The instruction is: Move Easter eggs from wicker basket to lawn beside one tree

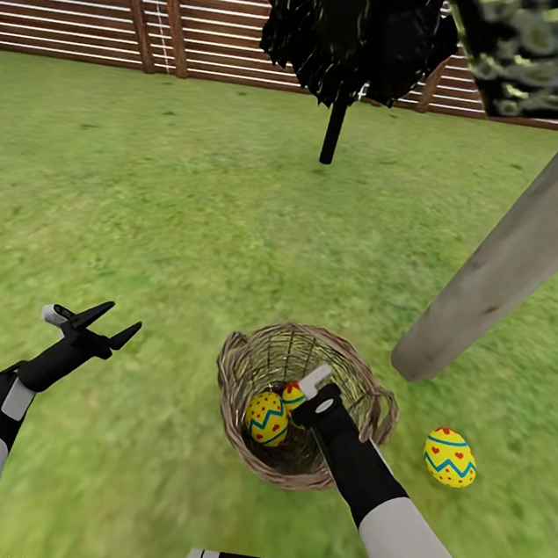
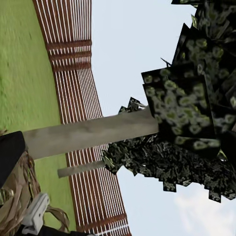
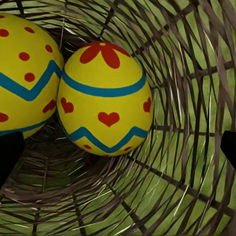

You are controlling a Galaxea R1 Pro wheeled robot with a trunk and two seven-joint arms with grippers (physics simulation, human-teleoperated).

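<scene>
While right gripper (image 1: 298, 394) hangs inside basket (image 1: 238, 378), jaws apart either side of heart egg (image 3: 104, 98), centre, close gently; left gripper (image 1: 104, 325) idles, jaws apart.

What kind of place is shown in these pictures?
Most likely a fenced garden, rendered in a simulator. Mottled green lawn covers the ground, a slatted reddish-brown wooden fence closes the far side, and trees stand on the grass: a thick pale trunk and a thin black tree.
</scene>
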